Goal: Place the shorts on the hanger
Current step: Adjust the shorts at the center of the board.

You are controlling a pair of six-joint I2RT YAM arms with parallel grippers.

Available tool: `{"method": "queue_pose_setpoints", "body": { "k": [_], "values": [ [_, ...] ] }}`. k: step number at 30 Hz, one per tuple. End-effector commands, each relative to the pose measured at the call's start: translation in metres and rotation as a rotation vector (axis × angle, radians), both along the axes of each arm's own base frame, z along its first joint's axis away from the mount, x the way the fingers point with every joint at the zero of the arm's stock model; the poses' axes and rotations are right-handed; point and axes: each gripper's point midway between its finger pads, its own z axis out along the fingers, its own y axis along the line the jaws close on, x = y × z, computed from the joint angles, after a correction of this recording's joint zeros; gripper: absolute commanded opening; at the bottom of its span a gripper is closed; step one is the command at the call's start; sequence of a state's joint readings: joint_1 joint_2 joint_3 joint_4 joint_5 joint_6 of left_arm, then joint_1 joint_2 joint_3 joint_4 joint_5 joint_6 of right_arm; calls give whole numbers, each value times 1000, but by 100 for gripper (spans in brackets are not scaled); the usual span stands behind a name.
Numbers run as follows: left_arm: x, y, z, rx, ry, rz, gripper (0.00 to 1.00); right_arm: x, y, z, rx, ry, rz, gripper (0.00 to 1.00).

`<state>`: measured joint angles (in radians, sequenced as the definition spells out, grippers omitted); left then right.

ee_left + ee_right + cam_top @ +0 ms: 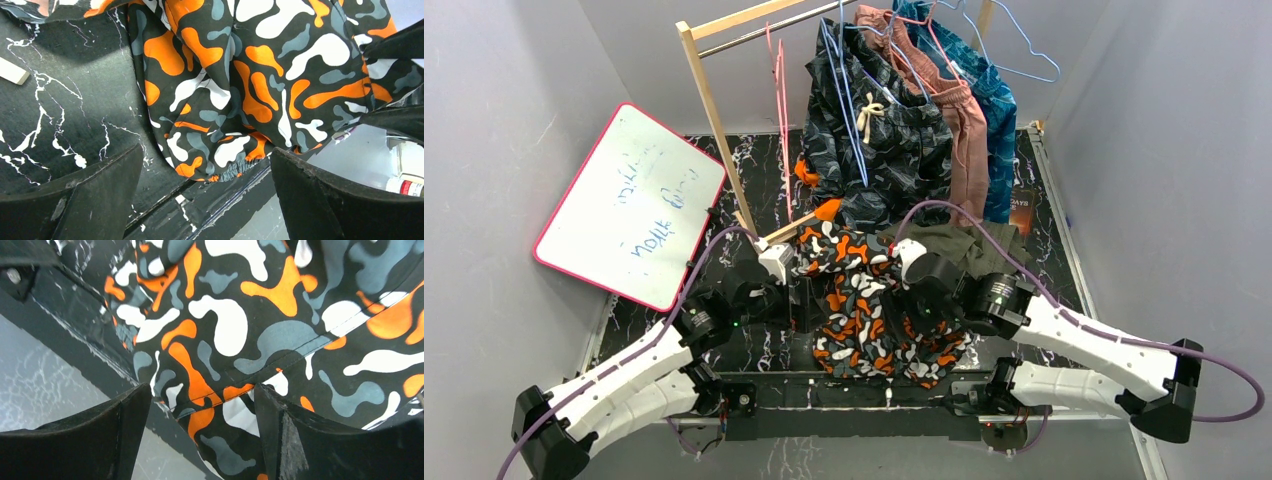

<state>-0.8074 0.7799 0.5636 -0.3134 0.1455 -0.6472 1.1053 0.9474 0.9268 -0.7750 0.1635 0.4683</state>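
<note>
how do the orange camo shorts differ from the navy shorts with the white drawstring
The camo shorts are orange, black, white and grey; the navy shorts are dark blue-grey. The camo shorts lie crumpled on the table; the navy shorts hang on the rack. Both are patterned.

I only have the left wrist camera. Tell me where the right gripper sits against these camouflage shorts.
Observer: The right gripper is open on the right side of the orange, black, white and grey camouflage shorts. A hem edge hangs between its fingers.
Operator: Now find me the hanger.
Observer: A thin light-blue wire hanger hangs empty at the right end of the wooden clothes rack, at the back of the table.
Operator: Report what lies near my target.
Observer: Plain olive-green shorts lie farther back on the table, to the right of the camouflage pair.
</note>
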Motion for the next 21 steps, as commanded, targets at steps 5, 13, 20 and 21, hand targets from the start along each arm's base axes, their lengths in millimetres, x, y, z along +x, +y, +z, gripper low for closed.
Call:
{"method": "queue_pose_setpoints", "body": {
  "k": [5,13,20,21],
  "values": [
    [11,1,19,4,-74,21,98,-15,-13,-45,-258,131,6,61],
    [17,5,24,-2,-93,67,98,49,29,49,8,-180,-129,0],
    [16,-4,15,-23,-58,55,98,110,14,142,287,-459,-434,0],
    [16,-5,14,-28,-57,53,98,116,11,140,287,-464,-457,0]
  ]
}}
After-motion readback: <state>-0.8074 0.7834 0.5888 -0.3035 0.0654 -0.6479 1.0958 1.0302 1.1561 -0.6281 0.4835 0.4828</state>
